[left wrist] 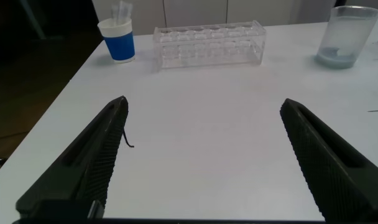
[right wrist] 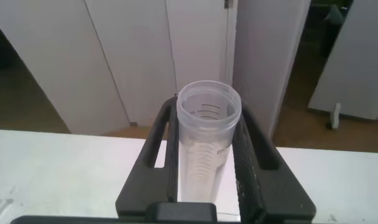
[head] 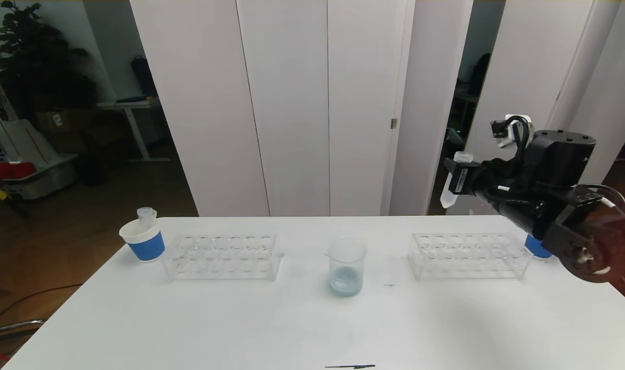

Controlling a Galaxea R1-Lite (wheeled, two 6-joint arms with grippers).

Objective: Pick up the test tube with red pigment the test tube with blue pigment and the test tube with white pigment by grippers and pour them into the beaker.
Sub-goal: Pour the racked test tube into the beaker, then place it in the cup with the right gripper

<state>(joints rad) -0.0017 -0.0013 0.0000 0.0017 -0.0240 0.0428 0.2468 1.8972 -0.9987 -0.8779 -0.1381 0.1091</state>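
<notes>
Two racks [head: 222, 257] on white table [head: 312, 329], panelled wall [head: 292, 103].

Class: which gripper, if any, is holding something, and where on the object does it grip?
The right gripper clamps a test tube by its upper body, just below the open rim. The left gripper is open, holding nothing.

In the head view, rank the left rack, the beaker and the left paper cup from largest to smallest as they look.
1. Left rack, widest by far.
2. Beaker.
3. Left paper cup, looking nearly the beaker's size; it stands farther back, so their order is unsure.
</notes>
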